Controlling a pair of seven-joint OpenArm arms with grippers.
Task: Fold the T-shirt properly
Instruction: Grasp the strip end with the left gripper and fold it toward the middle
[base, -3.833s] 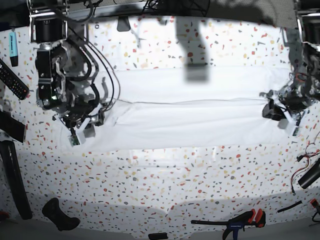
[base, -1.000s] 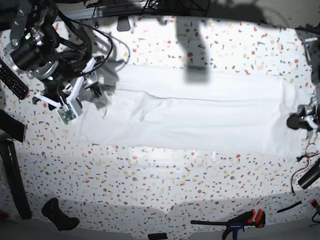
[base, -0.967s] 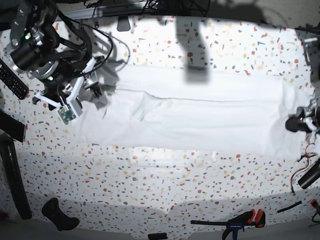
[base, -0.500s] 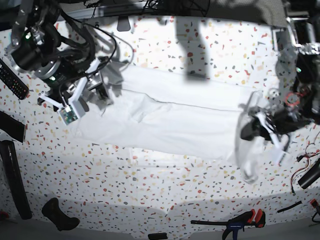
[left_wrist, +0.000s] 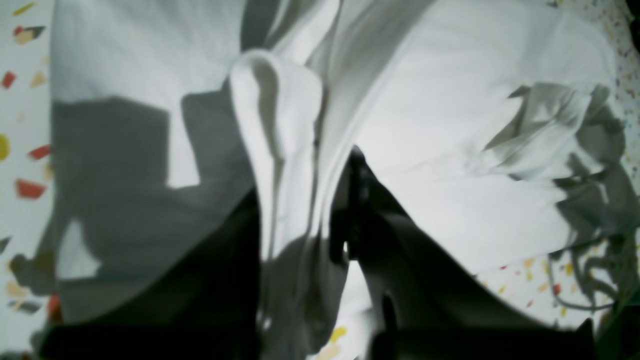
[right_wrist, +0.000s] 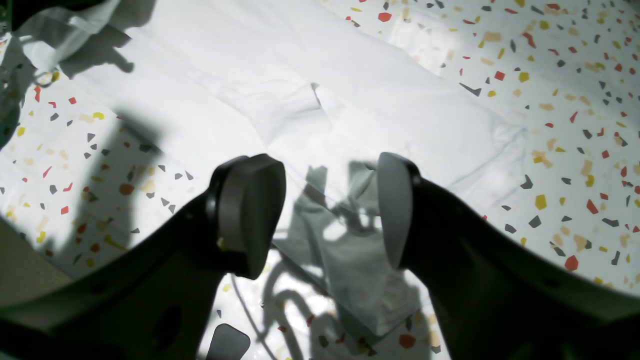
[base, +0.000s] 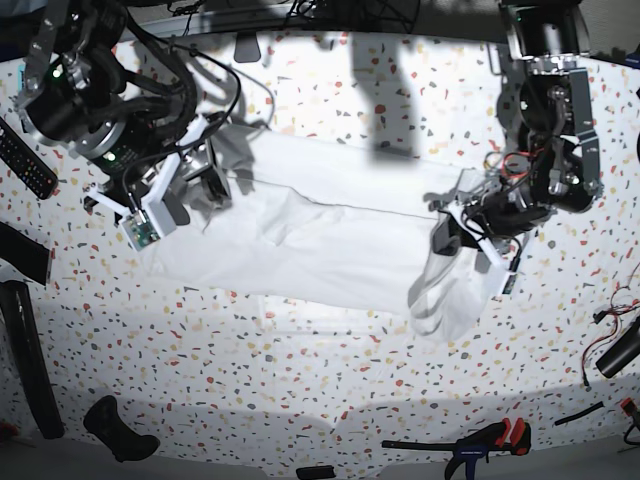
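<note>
1. The table (base: 330, 380) is the biggest thing we see, a white speckled top that carries everything else.
2. The T-shirt (base: 330, 235) lies across the middle of it as a long band already folded lengthwise, most of it flat. One end is lifted off the top and hangs in a loose bunch (left_wrist: 280, 125) on the side of our left arm. We judge it is held up so that this end can be carried over the flat part for a crosswise fold.
3. Our left gripper (base: 470, 232) is clamped on that raised end: in the left wrist view the cloth runs pinched between the two dark fingers (left_wrist: 360, 210), which stand nearly together. The lifted cloth drapes below the hand and touches the table.
4. Our right gripper (right_wrist: 320, 205) hangs above the other end of the T-shirt (right_wrist: 310, 75) with its pads (right_wrist: 250, 210) wide apart and nothing between them. We see only cloth and its own shadow beneath, with no contact, so we judge it is free, perhaps waiting to pin or take that end.
5. Small things sit at the edges, well apart from the T-shirt: a remote (base: 25, 160) near the right arm and a clamp (base: 480, 445) at the near edge.
</note>
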